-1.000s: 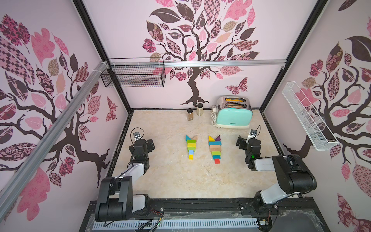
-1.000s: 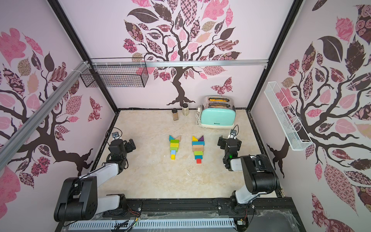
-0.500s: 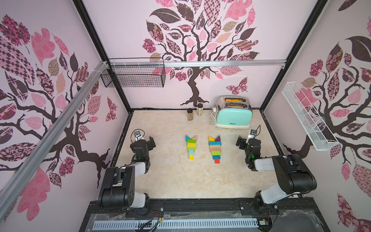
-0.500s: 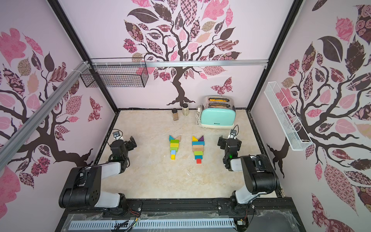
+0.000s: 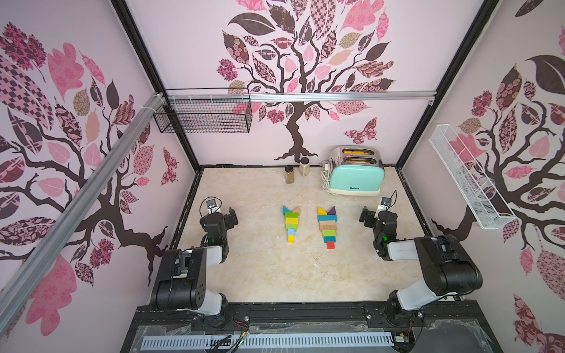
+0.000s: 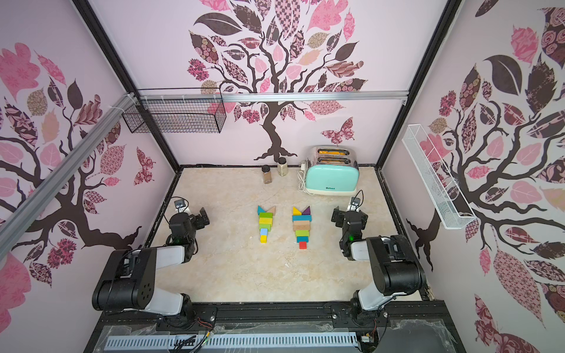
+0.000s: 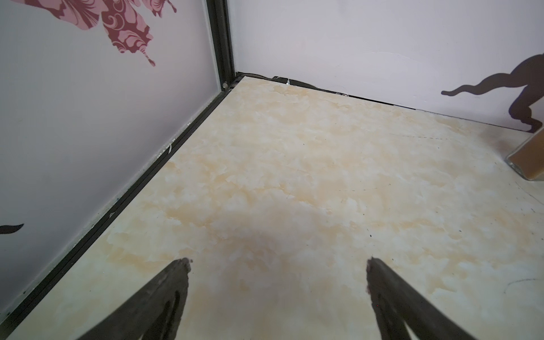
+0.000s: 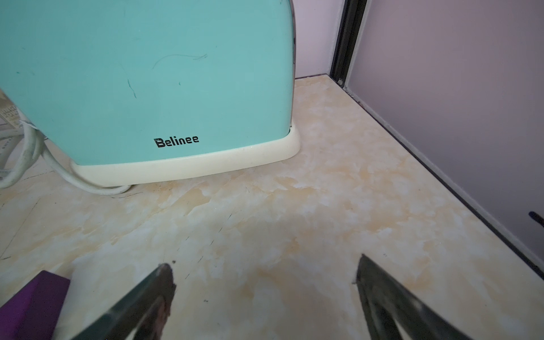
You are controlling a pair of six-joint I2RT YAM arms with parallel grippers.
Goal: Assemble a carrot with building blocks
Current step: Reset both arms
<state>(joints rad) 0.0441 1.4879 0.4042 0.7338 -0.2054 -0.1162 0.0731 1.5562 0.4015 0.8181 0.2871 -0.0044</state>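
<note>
Left gripper [image 7: 278, 260] & right gripper [image 8: 263, 262] spread wide (empty), building blocks [image 5: 291, 220] btwn.

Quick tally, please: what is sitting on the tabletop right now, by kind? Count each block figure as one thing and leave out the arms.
Block carrots: 2
Jars: 2
Toaster: 1
Total: 5
</note>
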